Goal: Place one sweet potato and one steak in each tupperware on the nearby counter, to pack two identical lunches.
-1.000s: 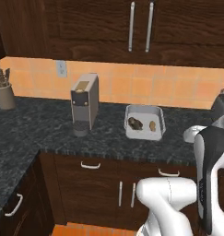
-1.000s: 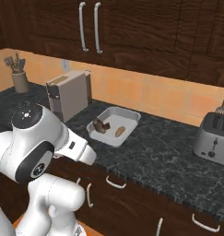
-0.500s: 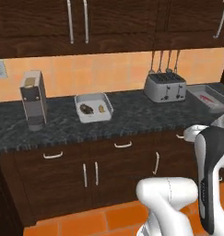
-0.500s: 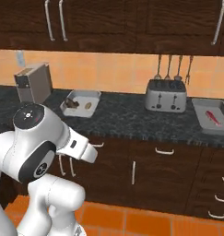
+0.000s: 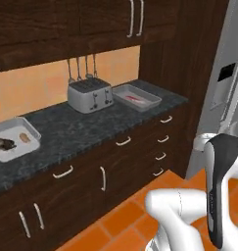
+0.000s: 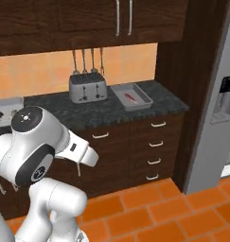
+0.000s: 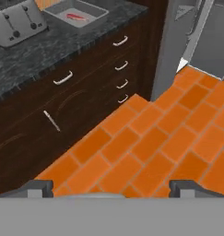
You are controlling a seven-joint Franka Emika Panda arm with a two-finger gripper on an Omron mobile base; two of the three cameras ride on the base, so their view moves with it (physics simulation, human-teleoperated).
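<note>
One pale tupperware (image 5: 34,132) sits at the left end of the dark counter, holding a tan sweet potato (image 5: 25,138) and a dark brown lump (image 5: 4,144). A second tupperware (image 5: 151,101) lies to the right of the toaster, with a red steak (image 5: 135,99) inside. That tray (image 6: 144,98) and steak (image 6: 130,98) also appear in the right base view, and as tray (image 7: 92,13) and steak (image 7: 76,17) at the top of the hand view. My gripper (image 7: 111,186) hangs open and empty over the orange floor tiles, well away from the counter.
A silver toaster (image 5: 89,94) stands between the trays, with utensils hanging on the wall behind it. Dark cabinets and drawers (image 7: 120,64) run under the counter. A tall wood panel and a grey fridge (image 6: 216,94) close off the right side.
The whole picture has slid left, so the camera has moved right along the counter. The coffee machine has left the view and the fridge has come in. The gripper stays open.
</note>
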